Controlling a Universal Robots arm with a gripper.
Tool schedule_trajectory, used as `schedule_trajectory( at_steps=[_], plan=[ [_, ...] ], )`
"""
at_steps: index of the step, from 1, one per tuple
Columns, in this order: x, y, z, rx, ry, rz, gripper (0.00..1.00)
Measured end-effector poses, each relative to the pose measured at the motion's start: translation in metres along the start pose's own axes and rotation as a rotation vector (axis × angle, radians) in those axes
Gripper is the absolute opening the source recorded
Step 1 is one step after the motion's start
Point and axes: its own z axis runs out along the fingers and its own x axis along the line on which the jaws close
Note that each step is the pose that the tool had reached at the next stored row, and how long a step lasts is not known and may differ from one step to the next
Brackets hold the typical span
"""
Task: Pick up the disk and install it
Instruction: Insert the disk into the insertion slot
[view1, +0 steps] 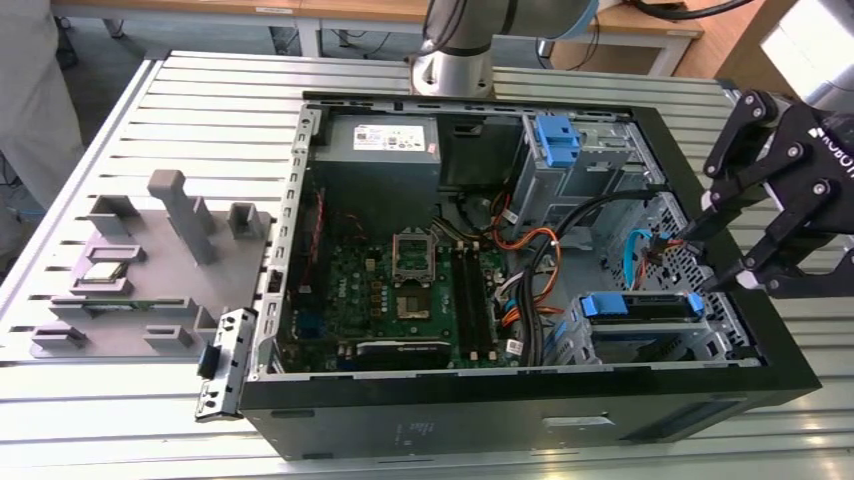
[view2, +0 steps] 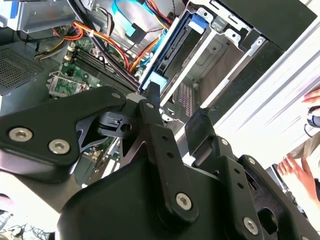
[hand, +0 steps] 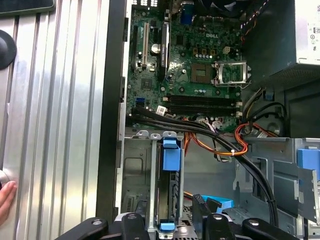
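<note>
The open side of the computer case (view1: 534, 405) leaves free room above the motherboard (view1: 400, 290), but black and orange cables (hand: 175, 123) cross between the board and the drive cage (hand: 136, 172). The disk (view1: 643, 306) fills one cage slot, with an open bay just beside it between sheet-metal walls. On the slatted table (view1: 200, 110), a grey fixture (view1: 174, 250) stands at the exterior view's left of the case.

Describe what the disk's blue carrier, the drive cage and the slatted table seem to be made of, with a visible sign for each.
The disk: its blue carrier looks like moulded plastic, uniformly coloured with a soft sheen. The drive cage looks like bare sheet metal, probably steel: grey, stamped and folded. The table seems to be extruded aluminium: pale, brushed, evenly grooved.
</note>
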Motion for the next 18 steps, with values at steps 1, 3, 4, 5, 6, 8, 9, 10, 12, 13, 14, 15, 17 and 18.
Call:
schedule_trajectory(
  at_steps=[1,3,4,5,6,8,9,10,12,13,14,15,17,18],
  plan=[
    [0.0001,0.0004,0.0013,0.0034,0.0002,-0.001,0.48],
    [0.0004,0.0016,0.0042,0.0084,0.0005,-0.002,0.48],
    [0.0006,0.0024,0.0061,0.0097,0.0007,-0.002,0.48],
    [0.0007,0.0033,0.0079,0.0101,0.0008,-0.003,0.48],
    [0.0008,0.0041,0.0098,0.0103,0.0009,-0.003,0.48],
    [0.0012,0.0056,0.0135,0.0103,0.0008,-0.004,0.48],
    [0.0014,0.0062,0.0154,0.0102,0.001,-0.004,0.48],
    [0.0016,0.0067,0.0172,0.0102,0.0009,-0.004,0.48],
    [0.0019,0.0076,0.0211,0.0102,0.0009,-0.005,0.48],
    [0.0021,0.008,0.023,0.0103,0.0009,-0.006,0.48],
    [0.0023,0.0084,0.0247,0.0106,0.001,-0.006,0.48],
    [0.0024,0.0088,0.0264,0.0112,0.0011,-0.007,0.48],
    [0.0027,0.0096,0.0292,0.0133,0.0015,-0.009,0.48],
    [0.0028,0.01,0.0304,0.0151,0.0016,-0.011,0.48]
  ],
)
